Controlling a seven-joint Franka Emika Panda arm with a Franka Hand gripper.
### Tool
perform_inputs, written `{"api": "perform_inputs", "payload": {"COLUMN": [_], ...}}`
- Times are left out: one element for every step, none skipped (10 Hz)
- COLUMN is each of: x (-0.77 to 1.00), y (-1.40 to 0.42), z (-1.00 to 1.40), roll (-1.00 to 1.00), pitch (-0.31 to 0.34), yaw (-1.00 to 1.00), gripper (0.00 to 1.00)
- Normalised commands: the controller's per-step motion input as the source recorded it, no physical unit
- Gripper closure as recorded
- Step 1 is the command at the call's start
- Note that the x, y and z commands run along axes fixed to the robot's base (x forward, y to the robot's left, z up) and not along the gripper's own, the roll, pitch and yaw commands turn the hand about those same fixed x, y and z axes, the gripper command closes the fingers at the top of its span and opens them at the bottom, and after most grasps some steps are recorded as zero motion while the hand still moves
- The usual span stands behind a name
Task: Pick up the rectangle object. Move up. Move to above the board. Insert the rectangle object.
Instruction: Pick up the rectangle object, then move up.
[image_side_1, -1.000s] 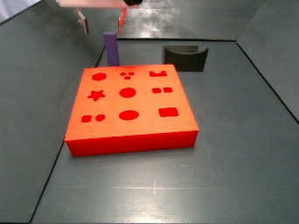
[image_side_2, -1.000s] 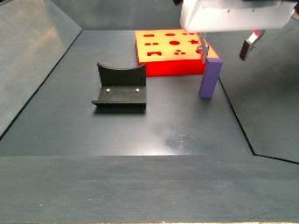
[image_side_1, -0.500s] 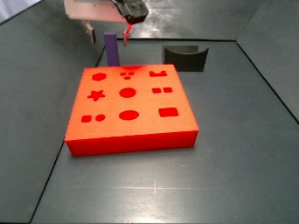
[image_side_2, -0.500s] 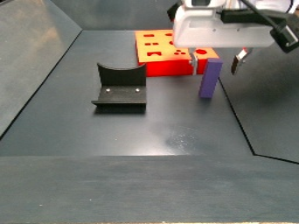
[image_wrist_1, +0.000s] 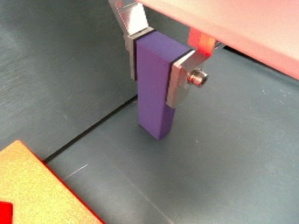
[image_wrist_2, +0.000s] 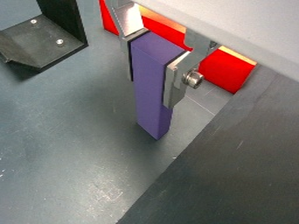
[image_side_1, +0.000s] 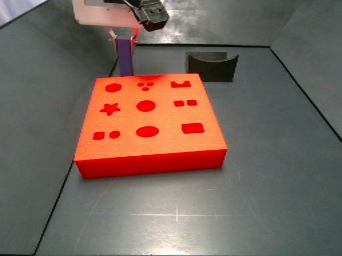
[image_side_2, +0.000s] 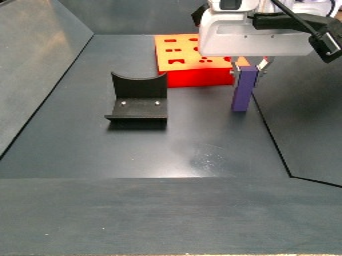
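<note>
pincer (image_wrist_1: 159, 54) clasping rectangle object (image_wrist_1: 156, 92) — upright (floor-standing)

The end effector (image_side_2: 249, 65) straddles the upright rectangle object (image_side_2: 243, 92) (purple) beside the board (image_side_2: 195, 58).

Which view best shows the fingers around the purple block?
A wrist view: the gripper has both silver fingers flanking the rectangle object. Both wrist views show this; in the side views the fingers are visible but smaller.

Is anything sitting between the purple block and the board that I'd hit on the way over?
Nothing visible. The gripper straddles the top of the rectangle object, which stands upright on the floor close beside the board. The fixture stands off to the other side, clear of that path.
</note>
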Motion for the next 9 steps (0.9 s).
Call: {"api": "perform_inputs", "payload": {"x": [0.0,0.0,0.0,0.0,0.0,0.0,0.0,0.0,0.0], "y": [0.0,0.0,0.0,0.0,0.0,0.0,0.0,0.0,0.0], "z": [0.0,0.0,0.0,0.0,0.0,0.0,0.0,0.0,0.83], "roll": [0.0,0.0,0.0,0.0,0.0,0.0,0.0,0.0,0.0], "pitch": [0.0,0.0,0.0,0.0,0.0,0.0,0.0,0.0,0.0], "yaw": [0.0,0.0,0.0,0.0,0.0,0.0,0.0,0.0,0.0], "gripper": [1.0,1.0,1.0,1.0,1.0,1.0,1.0,1.0,1.0]}}
